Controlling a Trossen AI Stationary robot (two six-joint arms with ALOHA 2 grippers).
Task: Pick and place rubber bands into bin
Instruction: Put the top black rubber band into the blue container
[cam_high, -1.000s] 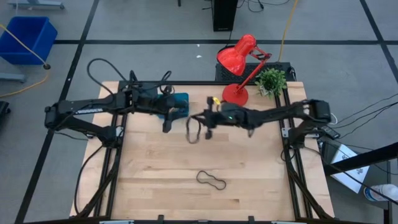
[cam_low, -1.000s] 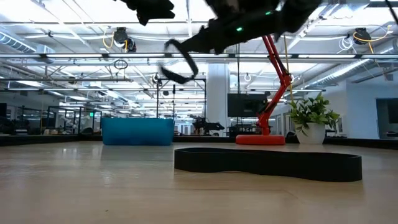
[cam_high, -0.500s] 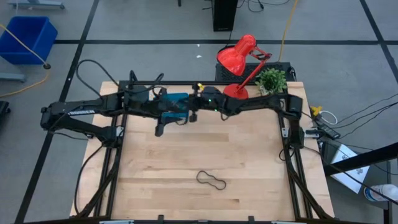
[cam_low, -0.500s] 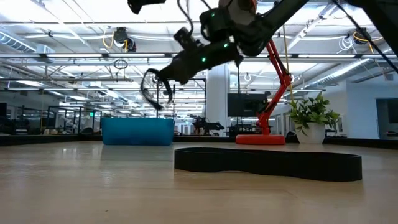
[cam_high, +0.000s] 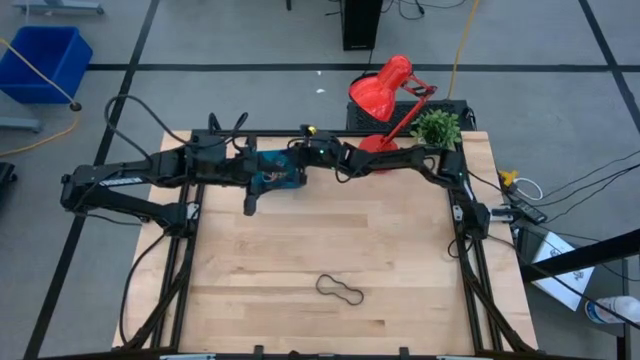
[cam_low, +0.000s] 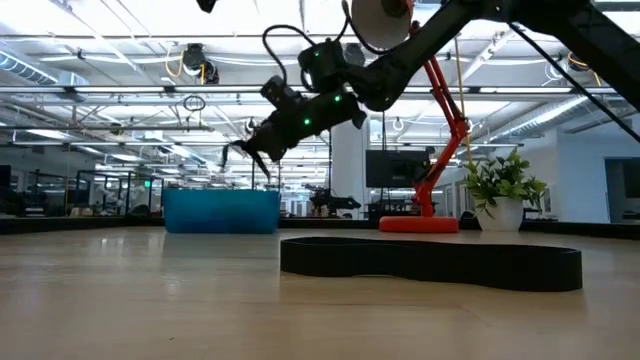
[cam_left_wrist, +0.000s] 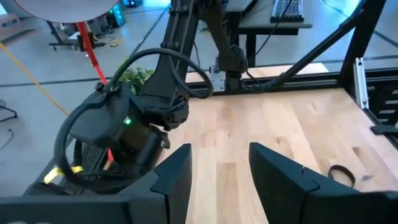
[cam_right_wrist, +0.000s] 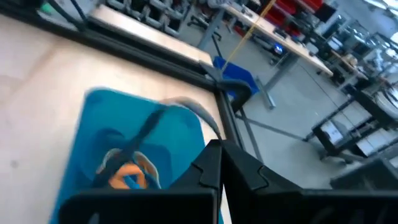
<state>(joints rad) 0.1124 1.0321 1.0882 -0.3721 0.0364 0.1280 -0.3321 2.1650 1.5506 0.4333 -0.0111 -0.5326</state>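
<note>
My right gripper (cam_high: 297, 160) hangs over the small teal bin (cam_high: 276, 173), shut on a black rubber band (cam_low: 244, 156) that hangs above the bin (cam_low: 220, 211). In the right wrist view the bin (cam_right_wrist: 93, 124) holds orange and blue bands (cam_right_wrist: 127, 175). My left gripper (cam_high: 250, 204) is open and empty (cam_left_wrist: 219, 171) just near of the bin, and higher than the right gripper. Another black rubber band (cam_high: 340, 290) stands on its edge on the table toward the near edge; it also shows close up in the low view (cam_low: 430, 262). My right gripper holds the black band by its upper end (cam_low: 256, 146) between its shut fingers, which slant down from the table's right. The band (cam_right_wrist: 152, 127) hangs slack below the fingertips, clear of the bin. The gripper body hides the exact place of contact.
A red desk lamp (cam_high: 385, 110) and a small potted plant (cam_high: 436, 128) stand at the table's far right. A bright blue crate (cam_high: 42, 62) sits on the floor beyond the table's far left. Bare wood lies in the middle of the table.
My right gripper has carried the black band from the table's middle toward the far left, coming lower, and now hangs over the bin. The band has swung along below the fingers. My left gripper has drawn back a little toward the table's left edge.
</note>
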